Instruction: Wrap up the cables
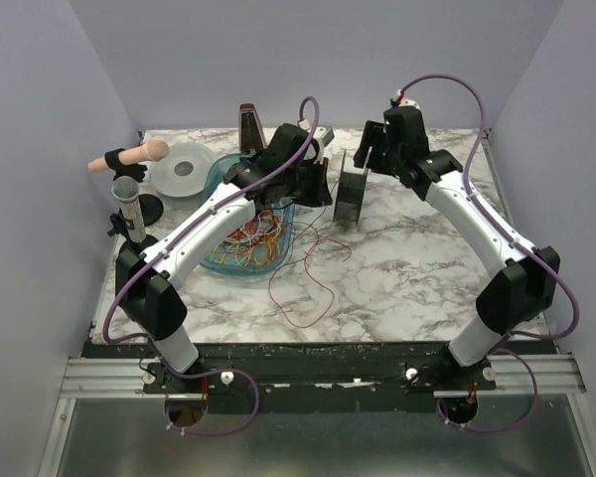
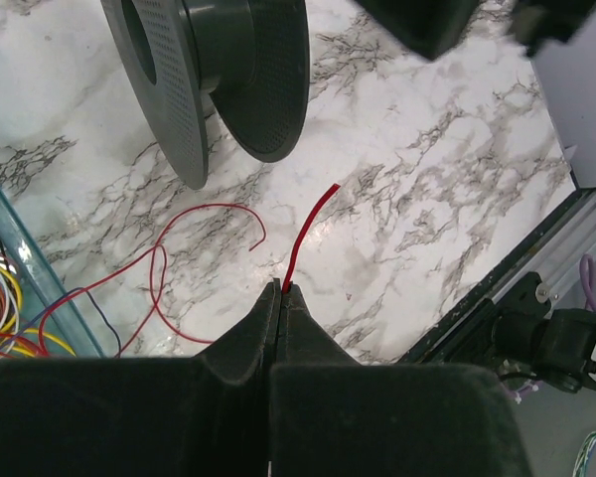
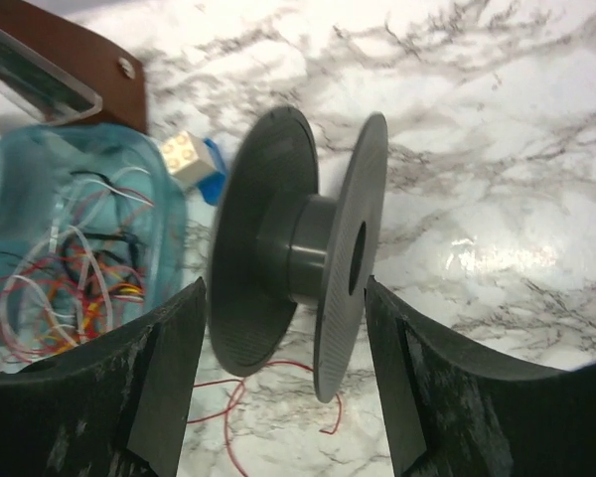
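Note:
My left gripper point(image 2: 281, 288) is shut on the end of a thin red cable point(image 2: 303, 234), whose short free tip sticks out past the fingertips. The rest of that red cable point(image 1: 308, 273) loops loosely over the marble table. More cables point(image 1: 250, 237), red, yellow and white, lie tangled in a clear blue bin point(image 1: 219, 263). A dark grey spool point(image 3: 308, 248) stands on its flange edges. My right gripper point(image 3: 285, 288) is open to the right of it, not yet astride it. From above, the spool point(image 1: 353, 194) sits just below the right gripper point(image 1: 363, 164).
A white tape roll point(image 1: 184, 171), a brown metronome-like object point(image 1: 249, 127) and a mic-like stand point(image 1: 129, 157) sit at the back left. A white and blue toy brick point(image 3: 186, 156) lies beside the bin. The blue bin's wall point(image 2: 20, 258) is close on the left gripper's left.

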`<state>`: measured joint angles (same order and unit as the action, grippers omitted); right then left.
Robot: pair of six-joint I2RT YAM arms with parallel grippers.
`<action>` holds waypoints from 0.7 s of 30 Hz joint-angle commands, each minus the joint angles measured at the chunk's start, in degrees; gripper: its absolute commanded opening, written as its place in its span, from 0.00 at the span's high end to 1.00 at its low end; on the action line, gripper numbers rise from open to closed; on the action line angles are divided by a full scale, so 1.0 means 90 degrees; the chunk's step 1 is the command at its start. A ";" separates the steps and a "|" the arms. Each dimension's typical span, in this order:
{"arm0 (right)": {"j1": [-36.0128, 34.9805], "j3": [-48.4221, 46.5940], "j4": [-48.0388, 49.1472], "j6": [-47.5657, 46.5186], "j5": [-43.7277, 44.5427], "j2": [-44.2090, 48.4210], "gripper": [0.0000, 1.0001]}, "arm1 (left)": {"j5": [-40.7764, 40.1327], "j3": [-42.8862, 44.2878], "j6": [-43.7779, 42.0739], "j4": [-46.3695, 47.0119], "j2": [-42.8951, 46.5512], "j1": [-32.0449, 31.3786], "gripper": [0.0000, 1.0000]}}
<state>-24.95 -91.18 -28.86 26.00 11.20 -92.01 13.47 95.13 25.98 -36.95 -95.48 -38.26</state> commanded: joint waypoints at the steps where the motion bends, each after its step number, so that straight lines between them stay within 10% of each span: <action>1: -0.0031 -0.0279 -0.0582 -0.0203 0.0532 -0.0508 0.27 | -0.0013 0.0104 -0.0054 0.0033 0.0033 0.0003 1.00; 21: -0.0704 0.0541 0.0033 0.0090 0.1909 -0.0783 0.74 | 0.0085 0.0201 -0.0035 0.0082 -0.0055 0.0033 1.00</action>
<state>-29.93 -88.31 -30.35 25.98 22.92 -101.16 13.52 95.13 25.96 -36.91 -95.48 -38.24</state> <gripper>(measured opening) 0.296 0.006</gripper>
